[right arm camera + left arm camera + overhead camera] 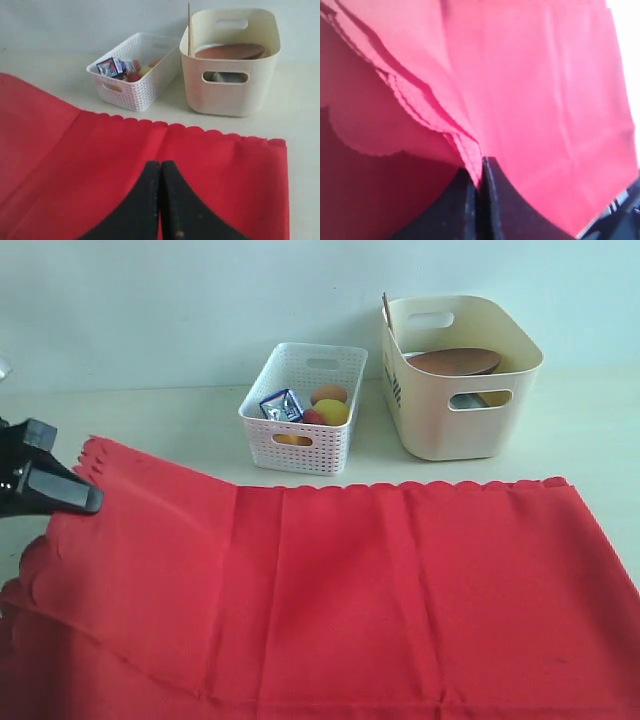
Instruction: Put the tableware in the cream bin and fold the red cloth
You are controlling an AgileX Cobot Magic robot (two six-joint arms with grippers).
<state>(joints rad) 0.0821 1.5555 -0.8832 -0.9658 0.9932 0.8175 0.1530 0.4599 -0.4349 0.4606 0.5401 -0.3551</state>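
Note:
The red cloth (400, 580) lies spread across the front of the table, its left part lifted and folded over. My left gripper (90, 502) is shut on the cloth's scalloped left edge, and bunched layers (470, 145) run into its closed jaws (481, 162). My right gripper (160, 164) is shut, hovering over the flat cloth (100, 160) with nothing visibly pinched; the exterior view does not show it. The cream bin (430, 430) stands at the back right. It holds the brown wooden plate (455, 361), an upright chopstick (386, 312) and something grey behind the handle cutout (220, 76).
A white perforated basket (300, 435) sits left of the cream bin, holding a blue-and-white packet (281, 405) and foods (330, 405). Pale bare tabletop (600, 440) runs between the cloth's far edge and the two containers. A wall closes off the back.

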